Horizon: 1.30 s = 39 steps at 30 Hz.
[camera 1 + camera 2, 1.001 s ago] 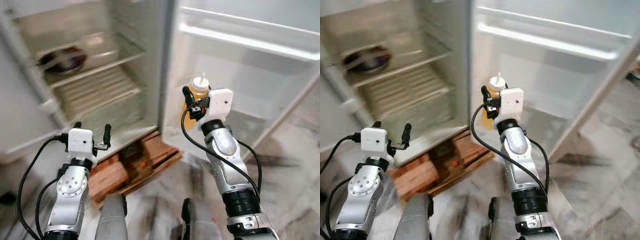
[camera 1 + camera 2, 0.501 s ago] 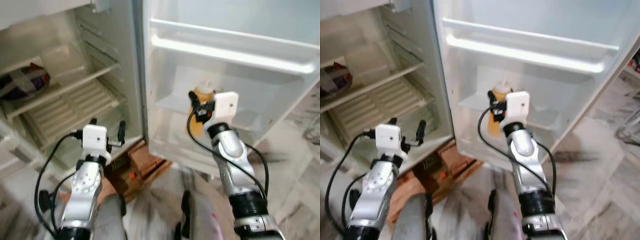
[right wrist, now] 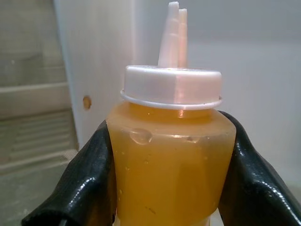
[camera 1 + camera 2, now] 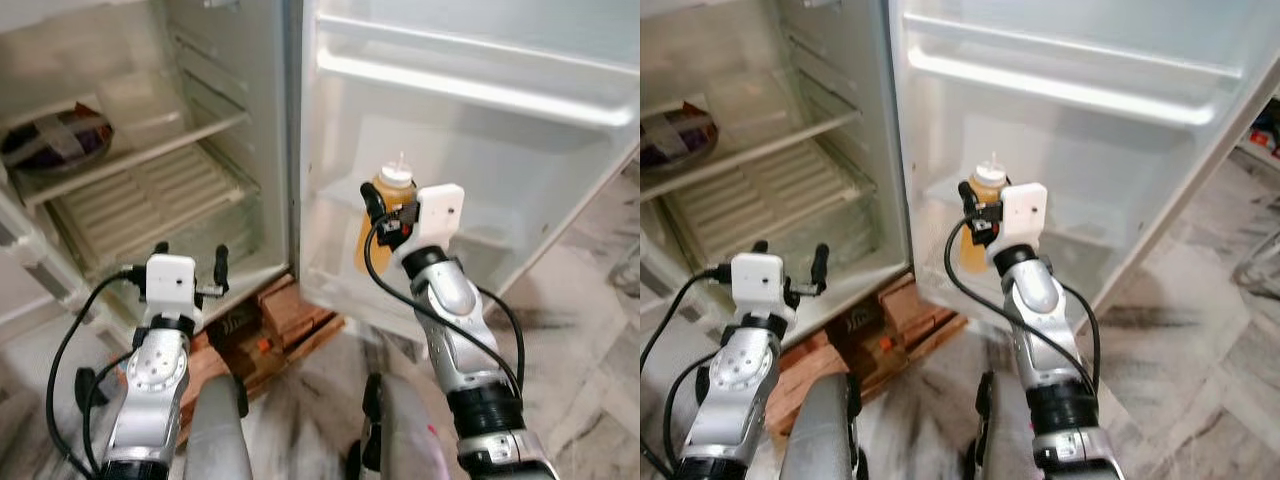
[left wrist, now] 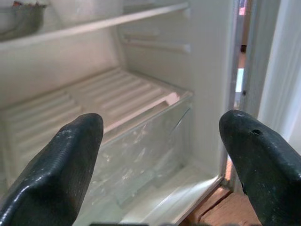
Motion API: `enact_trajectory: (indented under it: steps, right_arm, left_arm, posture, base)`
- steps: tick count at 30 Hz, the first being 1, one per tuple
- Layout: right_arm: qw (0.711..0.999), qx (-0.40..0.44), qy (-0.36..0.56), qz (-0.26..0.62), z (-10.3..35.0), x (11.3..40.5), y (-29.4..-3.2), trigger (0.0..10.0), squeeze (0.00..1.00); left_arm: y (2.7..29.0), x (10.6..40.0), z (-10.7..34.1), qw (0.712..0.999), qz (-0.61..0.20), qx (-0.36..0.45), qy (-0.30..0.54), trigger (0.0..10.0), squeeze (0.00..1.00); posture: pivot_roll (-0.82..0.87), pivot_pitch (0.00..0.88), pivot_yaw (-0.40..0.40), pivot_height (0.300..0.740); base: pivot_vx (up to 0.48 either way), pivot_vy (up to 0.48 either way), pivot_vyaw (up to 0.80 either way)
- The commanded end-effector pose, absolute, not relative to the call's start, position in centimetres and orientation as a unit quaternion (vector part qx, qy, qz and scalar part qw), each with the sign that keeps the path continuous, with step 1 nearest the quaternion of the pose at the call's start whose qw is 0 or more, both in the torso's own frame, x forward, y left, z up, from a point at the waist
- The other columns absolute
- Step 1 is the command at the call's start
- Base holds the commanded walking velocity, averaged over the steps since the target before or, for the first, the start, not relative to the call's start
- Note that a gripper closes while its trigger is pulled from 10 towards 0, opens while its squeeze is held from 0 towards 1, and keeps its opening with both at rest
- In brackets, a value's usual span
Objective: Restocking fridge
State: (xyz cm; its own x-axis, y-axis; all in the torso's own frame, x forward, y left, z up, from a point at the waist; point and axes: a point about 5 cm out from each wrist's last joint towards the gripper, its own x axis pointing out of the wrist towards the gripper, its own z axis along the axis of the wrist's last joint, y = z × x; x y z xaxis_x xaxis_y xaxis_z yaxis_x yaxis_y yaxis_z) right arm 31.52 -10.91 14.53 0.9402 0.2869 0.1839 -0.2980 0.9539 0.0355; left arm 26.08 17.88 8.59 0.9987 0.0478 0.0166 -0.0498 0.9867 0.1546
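Shelving the sauce bottle in the fridge door

Carrying the bottle (image 4: 384, 215) upright, the right tool (image 4: 381, 214) is clenched on its amber body just below the white cap, with a black finger (image 3: 82, 181) pressed to each side. It hangs in front of the open fridge door (image 4: 520, 150), level with the lower door shelf (image 4: 470, 238). To do this well, I judge the bottle should stay vertical, pass over the shelf's front lip, and settle on its base before the fingers part; a tilt could tip it against the door wall. The left tool (image 4: 188, 270) is released, fingers spread wide, idle before the crisper drawer (image 5: 141, 150).

Below the grip the bottle's base is in sight against the door. A dark dish (image 4: 55, 138) on the upper shelf is too blurred to identify.
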Motion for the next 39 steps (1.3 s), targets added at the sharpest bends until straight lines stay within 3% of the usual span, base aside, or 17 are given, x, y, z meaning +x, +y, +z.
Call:
enact_trajectory:
  steps: [1,11,25,34,39]
  right_arm:
    - [0.982,0.034,-0.097,0.161,15.0,31.3,-10.7,10.0,0.00]
    - [0.973,0.028,-0.090,0.209,14.6,30.9,-9.8,10.0,0.00]
    - [0.964,0.008,-0.093,0.249,15.1,32.0,-9.8,10.0,0.00]
    - [0.956,0.012,-0.097,0.275,14.7,31.6,-8.4,10.0,0.00]
    - [0.951,0.001,-0.099,0.293,14.7,32.0,-7.7,10.0,0.00]
  left_arm:
    - [18.2,26.0,9.0,0.996,0.036,0.085,-0.015,10.0,0.00]
    - [18.2,26.0,9.0,0.994,0.055,0.098,-0.016,10.0,0.00]
    - [19.1,24.3,8.4,0.989,0.062,0.132,0.007,10.0,0.00]
    - [19.4,23.0,8.1,0.983,0.084,0.165,0.019,10.0,0.00]
    - [19.5,22.1,8.0,0.980,0.081,0.181,0.021,10.0,0.00]
  posture:
    - [0.09,0.055,-0.029,0.521]
    - [0.09,0.060,-0.032,0.471]
    - [0.13,0.072,-0.055,0.471]
    - [0.16,0.082,-0.053,0.421]
    - [0.17,0.086,-0.054,0.421]
  base:
    - [0.000,0.000,0.00]
    - [0.000,0.000,0.00]
    - [0.000,0.000,0.00]
    - [0.000,0.000,0.00]
    - [0.000,0.000,0.00]
